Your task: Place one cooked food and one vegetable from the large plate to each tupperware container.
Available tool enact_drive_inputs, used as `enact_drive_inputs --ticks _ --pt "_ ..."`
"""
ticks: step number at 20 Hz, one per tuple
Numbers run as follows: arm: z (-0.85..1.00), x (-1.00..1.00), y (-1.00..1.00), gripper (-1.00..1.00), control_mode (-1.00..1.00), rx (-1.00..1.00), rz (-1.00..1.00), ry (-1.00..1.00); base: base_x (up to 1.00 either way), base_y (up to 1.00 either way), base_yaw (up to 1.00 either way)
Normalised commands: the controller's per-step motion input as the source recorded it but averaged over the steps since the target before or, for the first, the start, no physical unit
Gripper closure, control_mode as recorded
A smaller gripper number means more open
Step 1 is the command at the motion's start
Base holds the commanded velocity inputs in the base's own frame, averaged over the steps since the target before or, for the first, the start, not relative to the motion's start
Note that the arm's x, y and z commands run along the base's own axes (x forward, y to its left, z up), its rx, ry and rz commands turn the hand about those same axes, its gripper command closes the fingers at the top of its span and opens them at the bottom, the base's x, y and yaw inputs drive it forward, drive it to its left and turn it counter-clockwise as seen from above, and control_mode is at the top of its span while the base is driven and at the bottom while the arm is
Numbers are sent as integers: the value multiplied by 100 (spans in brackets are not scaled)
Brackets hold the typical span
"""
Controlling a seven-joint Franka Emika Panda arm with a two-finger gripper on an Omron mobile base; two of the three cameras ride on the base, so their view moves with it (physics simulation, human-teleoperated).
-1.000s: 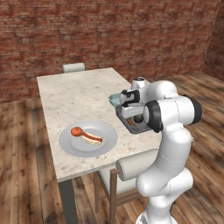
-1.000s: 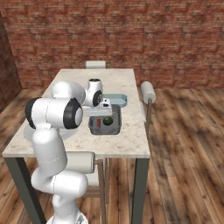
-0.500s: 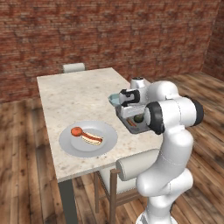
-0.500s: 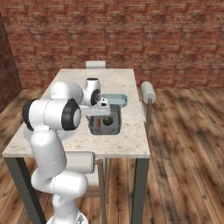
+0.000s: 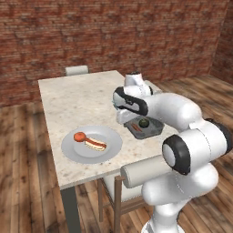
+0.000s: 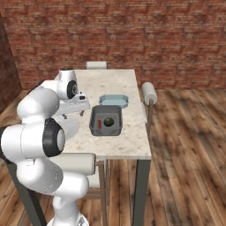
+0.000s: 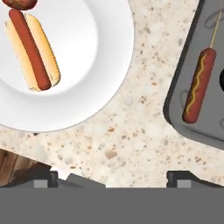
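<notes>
My gripper (image 7: 112,176) hangs open and empty over bare tabletop, between the large plate (image 7: 100,65) and the dark-grey tupperware container (image 7: 177,111). On the plate lie the hot dog (image 7: 33,50) in its bun and the red tomato (image 7: 19,3). The skewered sausage (image 7: 199,85) rests in the dark-grey container (image 6: 106,121), beside the dark green ball (image 6: 108,121). Just behind it stands the light-blue container (image 6: 114,100). In the left base view the plate (image 5: 107,152) holds the tomato (image 5: 79,136) and hot dog (image 5: 94,144).
The pale stone table (image 5: 77,102) has open room at its far end. One chair (image 5: 76,70) stands at the far end, and another chair's back (image 6: 149,92) at the right side. The table's near edge runs just below the plate.
The jaws have opened wide. The hand has swung from above the dark-grey container towards the plate, and the green ball now lies in that container.
</notes>
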Motion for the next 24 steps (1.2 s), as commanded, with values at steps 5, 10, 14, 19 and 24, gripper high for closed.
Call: enact_drive_inputs --ticks 5,10,14,19,24 --pt "3 -92 100 -100 -100 -1 32 0 0 0 0" --pt "-21 -28 74 -100 -100 -4 20 2 0 0 0" --pt "-6 52 47 -100 -100 0 8 -1 0 0 0" --pt "-5 58 67 -100 -100 0 16 9 0 0 0" --pt "-10 11 69 -100 -100 -1 3 14 0 0 0"
